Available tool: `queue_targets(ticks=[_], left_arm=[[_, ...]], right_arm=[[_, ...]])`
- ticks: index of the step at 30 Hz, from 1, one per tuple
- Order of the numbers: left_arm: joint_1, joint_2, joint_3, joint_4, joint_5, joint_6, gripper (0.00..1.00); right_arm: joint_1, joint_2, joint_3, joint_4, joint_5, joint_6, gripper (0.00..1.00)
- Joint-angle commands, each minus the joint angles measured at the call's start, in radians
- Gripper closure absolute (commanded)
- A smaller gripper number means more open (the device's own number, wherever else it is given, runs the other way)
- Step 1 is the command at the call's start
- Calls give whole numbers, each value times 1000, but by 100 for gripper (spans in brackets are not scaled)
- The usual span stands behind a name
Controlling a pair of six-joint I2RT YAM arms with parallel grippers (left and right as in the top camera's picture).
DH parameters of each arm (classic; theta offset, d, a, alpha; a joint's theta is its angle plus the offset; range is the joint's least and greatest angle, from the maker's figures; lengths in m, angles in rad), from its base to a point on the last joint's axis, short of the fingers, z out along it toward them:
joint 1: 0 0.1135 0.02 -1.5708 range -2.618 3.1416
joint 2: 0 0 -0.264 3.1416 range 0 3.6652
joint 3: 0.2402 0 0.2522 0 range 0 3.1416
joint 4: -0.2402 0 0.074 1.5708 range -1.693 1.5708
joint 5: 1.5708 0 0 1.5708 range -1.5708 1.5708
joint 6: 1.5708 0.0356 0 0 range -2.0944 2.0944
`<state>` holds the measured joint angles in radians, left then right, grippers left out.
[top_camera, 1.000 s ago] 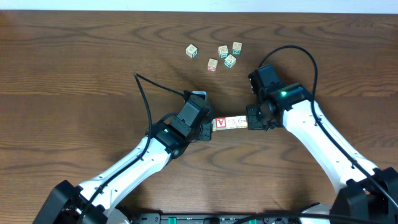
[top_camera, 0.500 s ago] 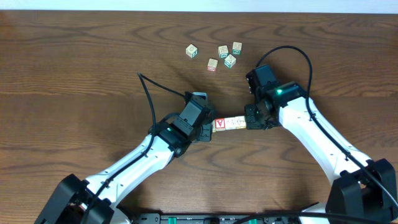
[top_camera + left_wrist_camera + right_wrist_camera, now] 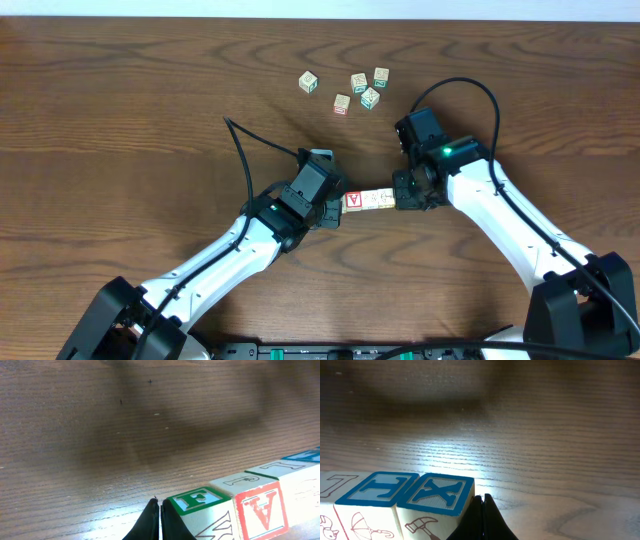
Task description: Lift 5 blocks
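A short row of pale wooden blocks (image 3: 370, 199) lies end to end in the middle of the table, its left block showing a red A face (image 3: 352, 201). My left gripper (image 3: 338, 205) is shut and its fingertips press on the row's left end. My right gripper (image 3: 402, 195) is shut against the right end. In the left wrist view the shut gripper (image 3: 159, 503) touches a block with a green F top (image 3: 197, 499), beside the red-lettered face (image 3: 260, 510). In the right wrist view the shut gripper (image 3: 482, 498) touches a blue X block (image 3: 440, 492). Whether the row touches the table cannot be told.
Several loose cubes (image 3: 345, 88) with teal and pinkish prints lie scattered at the back of the wooden table (image 3: 120, 110). A black cable (image 3: 240, 160) loops up from the left arm, and another cable (image 3: 480, 90) arcs over the right arm.
Both grippers and the row between them have shifted slightly down. Both grippers stay shut against the row's ends.
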<state>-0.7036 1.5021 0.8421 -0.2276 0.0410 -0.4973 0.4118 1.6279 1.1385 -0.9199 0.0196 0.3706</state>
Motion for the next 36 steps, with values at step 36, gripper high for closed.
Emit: queue_targets(ticks=[36], left_arm=[[-108, -6, 50, 110, 266, -5, 93]], right_arm=[[80, 13, 4, 108, -579, 37, 99]])
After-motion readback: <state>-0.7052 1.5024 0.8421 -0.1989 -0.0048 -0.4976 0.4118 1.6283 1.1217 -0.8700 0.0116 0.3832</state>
